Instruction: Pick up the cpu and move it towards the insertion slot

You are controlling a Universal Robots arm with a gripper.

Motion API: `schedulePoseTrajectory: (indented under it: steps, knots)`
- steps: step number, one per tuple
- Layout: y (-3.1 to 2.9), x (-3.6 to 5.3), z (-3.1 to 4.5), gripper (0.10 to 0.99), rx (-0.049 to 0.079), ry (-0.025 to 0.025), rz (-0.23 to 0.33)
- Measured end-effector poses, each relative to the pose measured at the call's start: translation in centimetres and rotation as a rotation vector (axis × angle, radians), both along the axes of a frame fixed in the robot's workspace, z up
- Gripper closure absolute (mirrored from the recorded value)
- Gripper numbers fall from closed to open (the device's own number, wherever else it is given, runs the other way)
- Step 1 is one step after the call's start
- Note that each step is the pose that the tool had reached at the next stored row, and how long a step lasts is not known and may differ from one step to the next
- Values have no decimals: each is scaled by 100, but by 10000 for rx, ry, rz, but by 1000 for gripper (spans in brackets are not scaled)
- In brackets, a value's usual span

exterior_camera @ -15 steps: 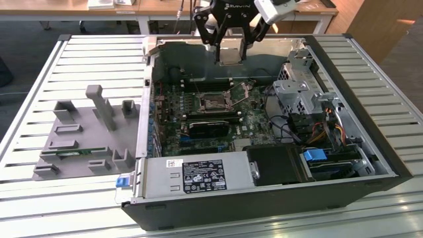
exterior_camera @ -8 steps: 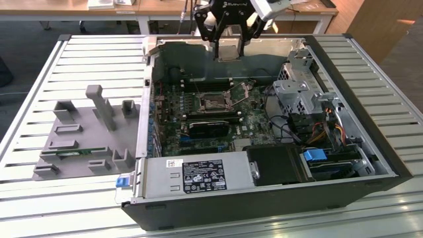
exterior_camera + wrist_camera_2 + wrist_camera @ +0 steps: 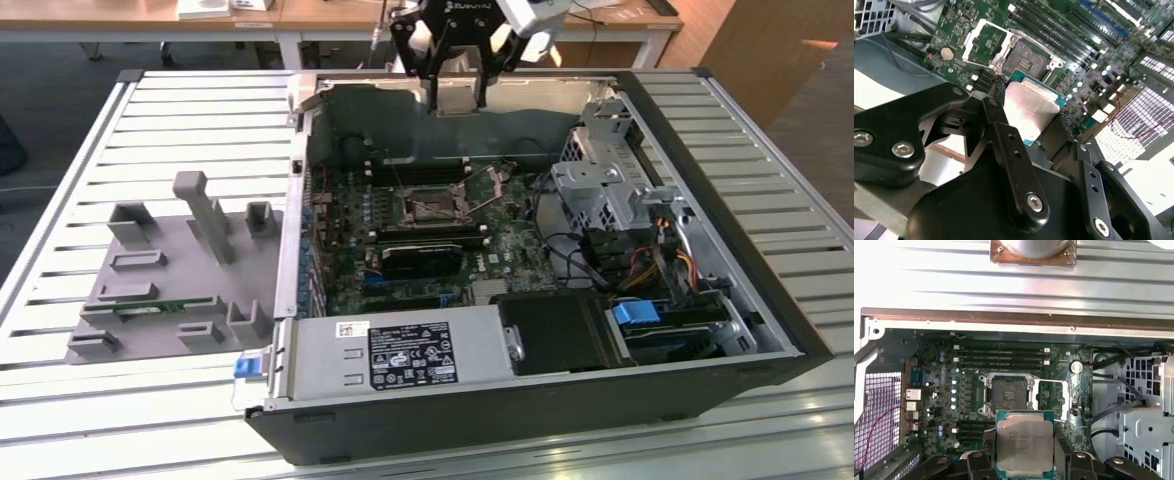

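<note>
**Held chip partly masked as arm hangs over open computer case**

In the first wrist view the cpu (image 3: 1025,445) runs off the picture's edge, its sides covered by the black fingers (image 3: 979,462) of the gripper (image 3: 1026,462); in the second wrist view a finger (image 3: 1004,145) hides one edge of the chip. In the exterior view the arm is cut off at the frame's top, the chip at the gripper (image 3: 455,100) shows only as a pale slab, and the insertion slot (image 3: 437,206) is too small to tell its pins or lever.
</note>
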State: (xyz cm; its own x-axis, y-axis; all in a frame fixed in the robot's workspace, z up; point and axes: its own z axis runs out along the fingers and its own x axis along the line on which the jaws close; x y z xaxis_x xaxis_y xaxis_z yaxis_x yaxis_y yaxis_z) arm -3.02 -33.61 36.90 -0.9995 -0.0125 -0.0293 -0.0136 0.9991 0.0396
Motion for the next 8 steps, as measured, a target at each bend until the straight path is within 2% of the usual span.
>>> schedulePoseTrajectory:
  steps: [8]
  knots:
    - [188,0,-91,545,-86,39,1]
